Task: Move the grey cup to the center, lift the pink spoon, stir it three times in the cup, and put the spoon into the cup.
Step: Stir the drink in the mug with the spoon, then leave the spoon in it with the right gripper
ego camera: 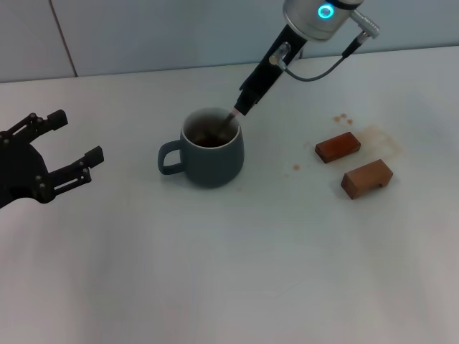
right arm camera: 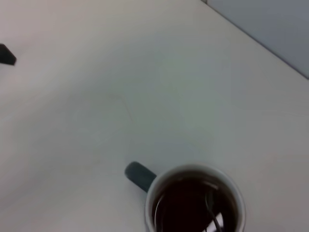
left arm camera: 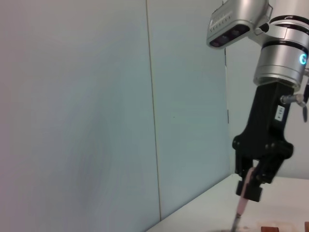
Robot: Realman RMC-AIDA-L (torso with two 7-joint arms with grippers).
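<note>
The grey cup (ego camera: 215, 163) stands mid-table, its handle pointing to my left and brown liquid inside. My right gripper (ego camera: 244, 106) reaches down from the far side, just above the cup's far rim. It is shut on the pale handle of the pink spoon (ego camera: 234, 117), whose lower end dips into the cup. The left wrist view shows that right gripper (left arm camera: 250, 191) pinching the pink spoon (left arm camera: 240, 209) nearly upright. In the right wrist view the cup (right arm camera: 193, 167) lies directly below, and a thin spoon neck (right arm camera: 211, 209) shows in the dark liquid. My left gripper (ego camera: 77, 136) hangs open at the far left, well away from the cup.
Two brown wooden blocks (ego camera: 337, 146) (ego camera: 366, 177) lie to the right of the cup. Small brown spots (ego camera: 343, 117) and a faint stain (ego camera: 380, 136) mark the white table (ego camera: 237, 272) near them. A pale wall runs along the table's far edge.
</note>
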